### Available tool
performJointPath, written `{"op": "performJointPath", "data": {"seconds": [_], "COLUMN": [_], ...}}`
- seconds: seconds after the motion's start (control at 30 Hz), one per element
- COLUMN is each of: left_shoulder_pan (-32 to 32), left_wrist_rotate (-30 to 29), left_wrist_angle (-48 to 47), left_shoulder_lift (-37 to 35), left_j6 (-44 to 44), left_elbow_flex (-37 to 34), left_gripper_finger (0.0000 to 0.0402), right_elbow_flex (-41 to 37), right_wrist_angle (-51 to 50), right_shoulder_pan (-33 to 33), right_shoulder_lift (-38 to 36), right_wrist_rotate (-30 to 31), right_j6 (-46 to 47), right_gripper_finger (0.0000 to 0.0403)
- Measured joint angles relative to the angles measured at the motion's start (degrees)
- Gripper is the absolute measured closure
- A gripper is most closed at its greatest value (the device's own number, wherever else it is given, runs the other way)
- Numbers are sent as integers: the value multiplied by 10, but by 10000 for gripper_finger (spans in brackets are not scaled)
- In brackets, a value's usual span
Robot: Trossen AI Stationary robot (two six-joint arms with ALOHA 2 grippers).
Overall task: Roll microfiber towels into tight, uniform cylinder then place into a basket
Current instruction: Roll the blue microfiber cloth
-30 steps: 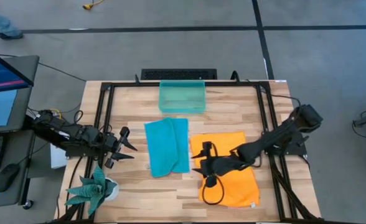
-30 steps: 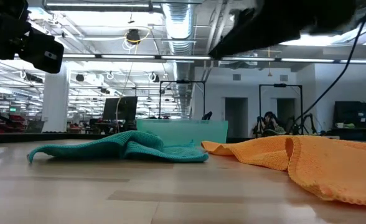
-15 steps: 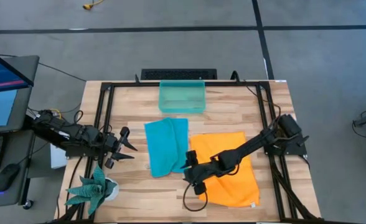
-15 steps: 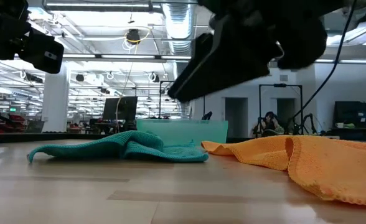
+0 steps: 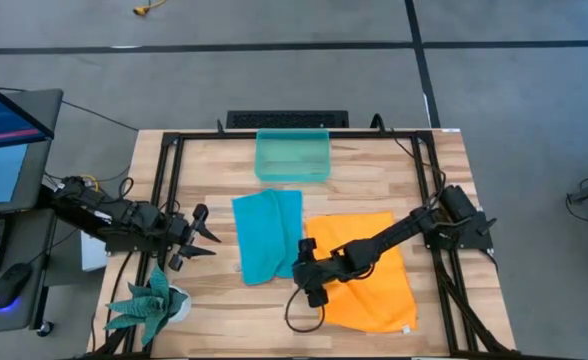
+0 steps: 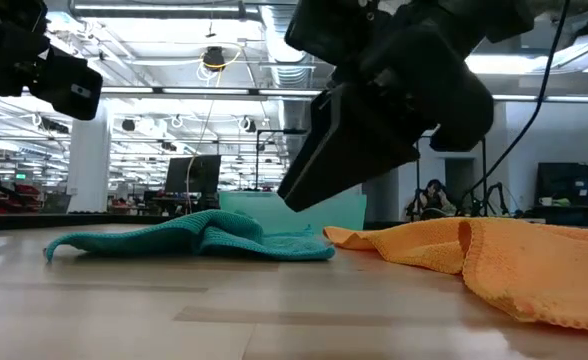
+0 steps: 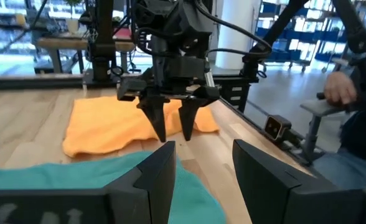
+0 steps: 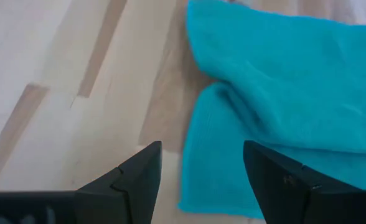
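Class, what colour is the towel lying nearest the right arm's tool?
Teal-blue towel, beside the open right tool; the right wrist view shows it best.

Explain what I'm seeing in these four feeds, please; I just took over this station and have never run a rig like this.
These are two dark robot arms at a wooden table, each ending in a two-finger gripper.

The overhead feed looks straight down. The low feed looks level across the tabletop. The other two are cameras on each arm's wrist, looking out past its own fingers.

On the table lie a teal towel and an orange towel, both loose and unrolled, a translucent teal basket at the far edge, and a green spiky plant at the near left corner.

The right gripper hovers between the two towels with its jaws open; its own camera shows the teal towel's edge just ahead. The left gripper waits left of the teal towel, jaws apart. Neither holds anything.
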Motion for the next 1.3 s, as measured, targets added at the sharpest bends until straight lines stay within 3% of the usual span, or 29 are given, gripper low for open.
{"op": "performJointPath", "data": {"seconds": [0.27, 0.63, 0.8, 1.0, 1.3], "left_shoulder_pan": [0, 0, 0, 0, 0], "left_wrist_rotate": [-10, -31, -31, -64, -167], "left_wrist_angle": [1, 5, 5, 11, 34], "left_shoulder_lift": [0, 3, 7, 7, 7], "left_j6": [-49, -49, -39, 17, 57], "left_elbow_flex": [0, 0, 0, 0, 0], "left_gripper_finger": [251, 251, 251, 251, 251], "right_elbow_flex": [0, 0, 1, 2, 1], "right_wrist_angle": [-9, -6, -28, -52, -45], "right_shoulder_pan": [-2, -4, -12, -24, -24], "right_shoulder_lift": [0, 37, 37, 38, 43], "right_wrist_rotate": [-5, -4, 2, 5, 11], "right_j6": [0, 2, 49, 108, 120], "right_gripper_finger": [154, 154, 162, 214, 333]}}
